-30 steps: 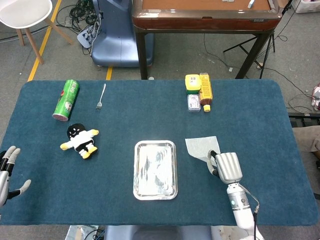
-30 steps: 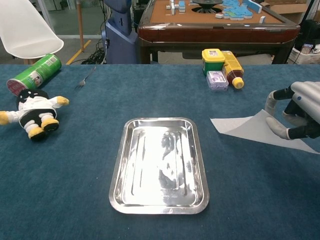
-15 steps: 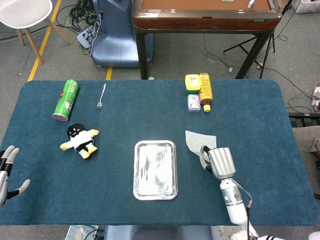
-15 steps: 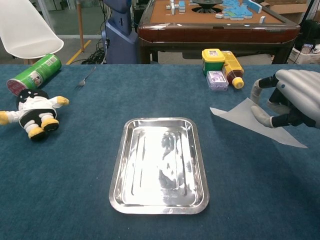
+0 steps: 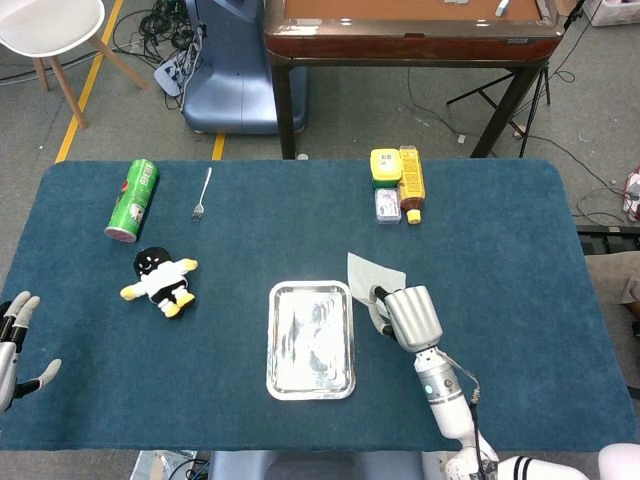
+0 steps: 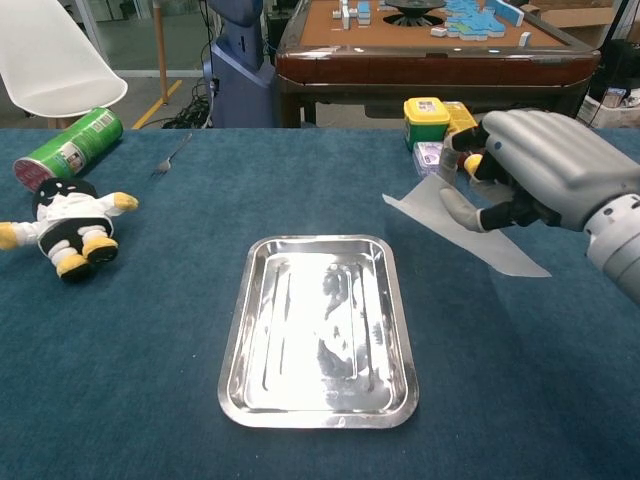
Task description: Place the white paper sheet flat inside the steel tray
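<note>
The steel tray (image 5: 277,345) (image 6: 238,345) lies empty at the front middle of the blue table. My right hand (image 5: 408,315) (image 6: 540,170) pinches the white paper sheet (image 5: 368,275) (image 6: 440,215) and holds it lifted off the table, just right of the tray. The sheet hangs tilted, with its left corner reaching toward the tray's right rim. My left hand (image 5: 14,345) hovers at the table's left edge with fingers spread and nothing in it.
A black and white plush toy (image 5: 160,278) (image 6: 62,222) and a green can (image 5: 134,199) (image 6: 68,147) lie at the left. A fork (image 5: 201,195) sits just right of the can. A yellow jar, a bottle and a small box (image 5: 396,184) (image 6: 440,135) stand at the back right.
My right hand has lifted the paper sheet off the table and carried it left toward the tray. The left hand has stayed still.
</note>
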{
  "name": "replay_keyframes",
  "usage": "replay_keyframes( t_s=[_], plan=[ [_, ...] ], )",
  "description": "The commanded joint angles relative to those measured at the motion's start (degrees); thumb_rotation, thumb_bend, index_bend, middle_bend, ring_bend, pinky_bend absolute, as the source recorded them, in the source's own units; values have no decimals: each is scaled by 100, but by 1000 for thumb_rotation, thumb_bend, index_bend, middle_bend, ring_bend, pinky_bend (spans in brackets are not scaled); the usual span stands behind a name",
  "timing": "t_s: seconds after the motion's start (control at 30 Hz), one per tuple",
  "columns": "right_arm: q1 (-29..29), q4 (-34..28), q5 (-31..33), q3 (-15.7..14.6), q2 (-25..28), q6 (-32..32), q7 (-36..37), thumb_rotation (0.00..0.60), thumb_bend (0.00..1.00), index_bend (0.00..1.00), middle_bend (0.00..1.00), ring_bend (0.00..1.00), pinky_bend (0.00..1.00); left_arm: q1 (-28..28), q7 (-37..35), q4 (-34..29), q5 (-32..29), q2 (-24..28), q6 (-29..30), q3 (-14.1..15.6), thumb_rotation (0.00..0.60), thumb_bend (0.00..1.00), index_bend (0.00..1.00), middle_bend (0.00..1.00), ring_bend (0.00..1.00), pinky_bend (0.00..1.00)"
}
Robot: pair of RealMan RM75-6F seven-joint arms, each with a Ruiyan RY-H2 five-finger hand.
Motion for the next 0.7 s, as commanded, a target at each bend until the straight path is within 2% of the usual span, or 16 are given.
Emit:
replay_keyframes(
  t_s=[0.03, 0.7],
  plan=[
    [98, -73, -32, 16, -57, -66, -92, 600, 490, 609, 1000, 1000, 1000, 2, -3, 3, -4, 0, 3, -2, 600, 222, 0, 0, 0, 214],
    [473, -508, 110, -58, -523, -280, -571, 600, 490, 609, 1000, 1000, 1000, 20, -44, -26, 32, 38, 31, 9, 600, 222, 0, 0, 0, 214]
  ],
)
